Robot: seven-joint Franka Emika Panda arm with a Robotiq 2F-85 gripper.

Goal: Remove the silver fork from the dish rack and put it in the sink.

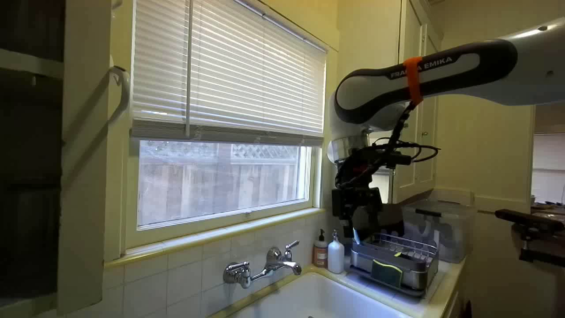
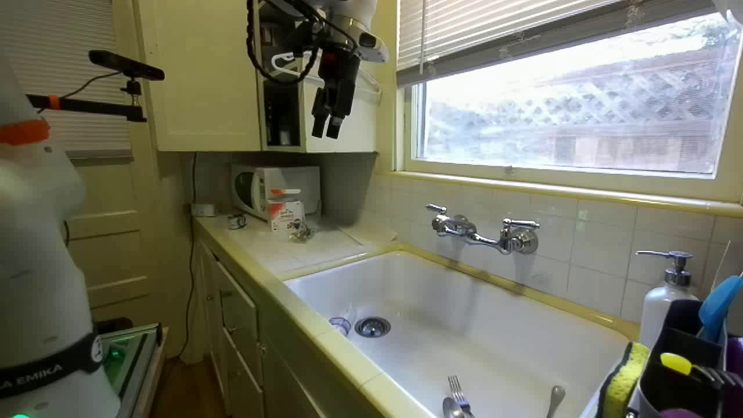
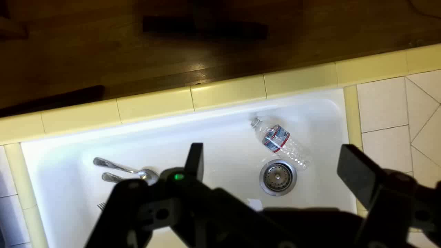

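So, gripper 1st: fingers spread wide, nothing btwn them in the wrist view. It's high over the sink, roughly at the drain end, w/ a bottle lying just beside the drain.

A silver fork is in the sink next to a spoon; in an exterior view that's near & right of the gripper, long axis running near to far, tines pointing far, handle out of view. Wrist view has tines at left too, rest hidden; can't tell if same fork.

Rack: opp. end of the sink from the drain. In an exterior view, tines of a rack fork show there, near right; colour & axis unclear.

Can't say which fork the task means: either the sink 1 is it & the job's prob. done, or the rack fork's yet to go. If the latter, imo it hangs on direction: from far left, along the whole sink to near right, then down onto the tines. Only 1 arm, so no choosing. A low pass might clip the faucet.
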